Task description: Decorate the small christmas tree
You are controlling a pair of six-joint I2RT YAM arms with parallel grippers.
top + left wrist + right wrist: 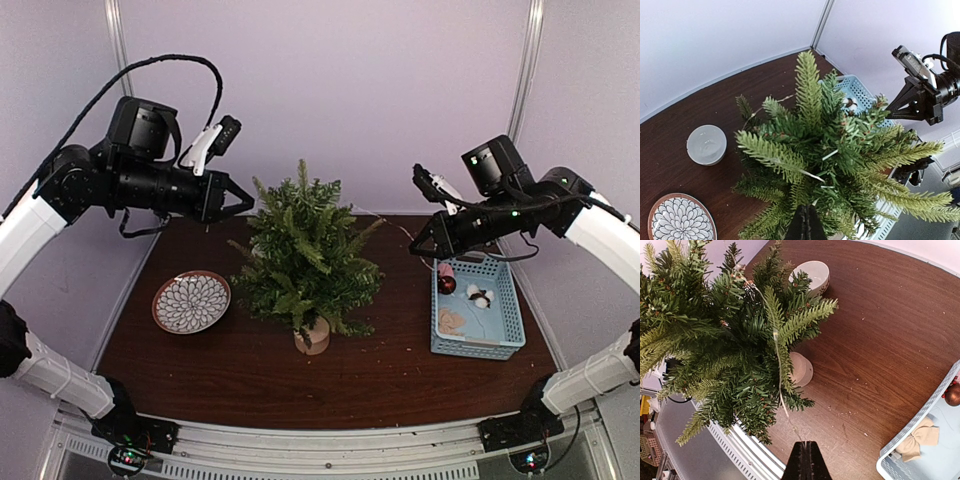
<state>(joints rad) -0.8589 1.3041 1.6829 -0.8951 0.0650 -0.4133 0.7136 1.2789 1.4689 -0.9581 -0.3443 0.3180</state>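
Both my claws pinched together, left empty, right holding a thin wire; left claw left of small christmas tree; right claw near blue basket.

your left arm, white tube links and black motor joints, carries a thick black looping cable. your right arm, same white-and-black build, shows small green indicator lights.
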